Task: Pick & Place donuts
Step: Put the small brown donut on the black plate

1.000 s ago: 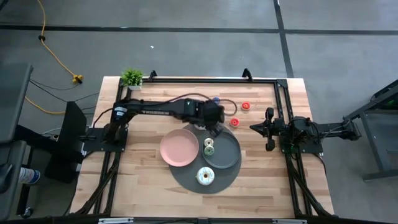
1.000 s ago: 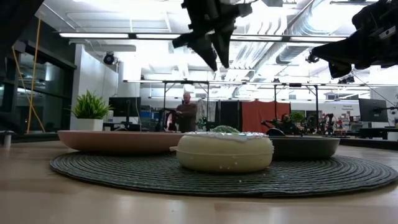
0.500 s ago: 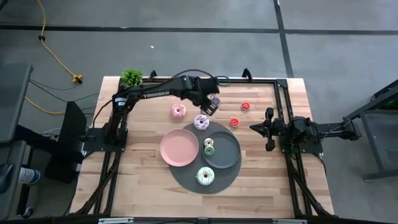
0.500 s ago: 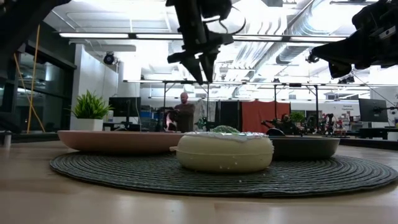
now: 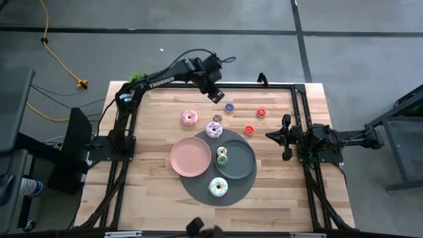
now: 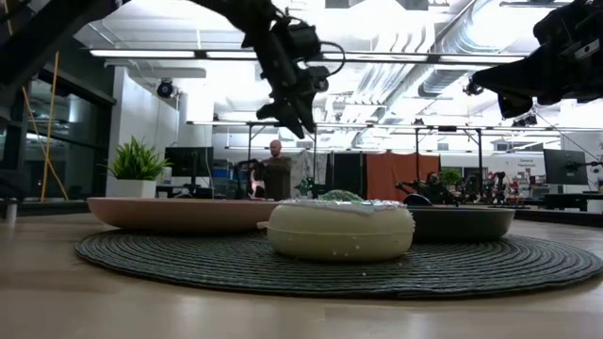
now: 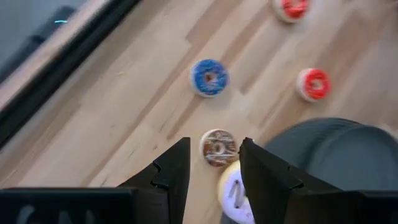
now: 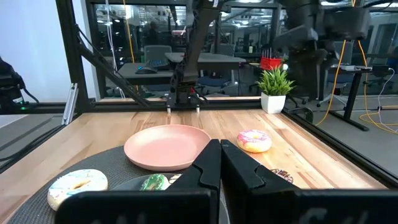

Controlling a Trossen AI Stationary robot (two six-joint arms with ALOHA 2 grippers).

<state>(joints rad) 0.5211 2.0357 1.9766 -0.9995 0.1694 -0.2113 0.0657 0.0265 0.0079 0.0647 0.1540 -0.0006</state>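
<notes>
My left gripper (image 5: 216,97) (image 7: 214,143) hangs open in the air near the table's far edge and holds nothing. Below it lie a tiny brown donut (image 7: 219,147), a tiny blue one (image 7: 209,77) and two tiny red ones (image 7: 314,84) (image 5: 261,112). A pink-iced donut (image 5: 190,118) lies flat on the wood and a white-iced one (image 5: 213,129) lies across the round mat's far edge. Another white donut (image 5: 218,187) rests on the round mat. Tiny donuts (image 5: 222,156) sit in the grey plate (image 5: 241,165). My right gripper (image 5: 268,135) (image 8: 220,146) waits shut at the table's right side.
A pink plate (image 5: 188,162) and the grey plate sit on the dark woven mat (image 5: 198,188) in the table's middle. A small potted plant (image 5: 137,78) stands at the far left corner. A black rail frame (image 5: 264,82) runs along the far and side edges. A person stands in the room behind.
My left gripper has swung from above the plates toward the table's far edge and now hangs beyond the tiny donuts. Its move has uncovered the pink-iced and white-iced donuts, which lie still. The right arm has kept still.
</notes>
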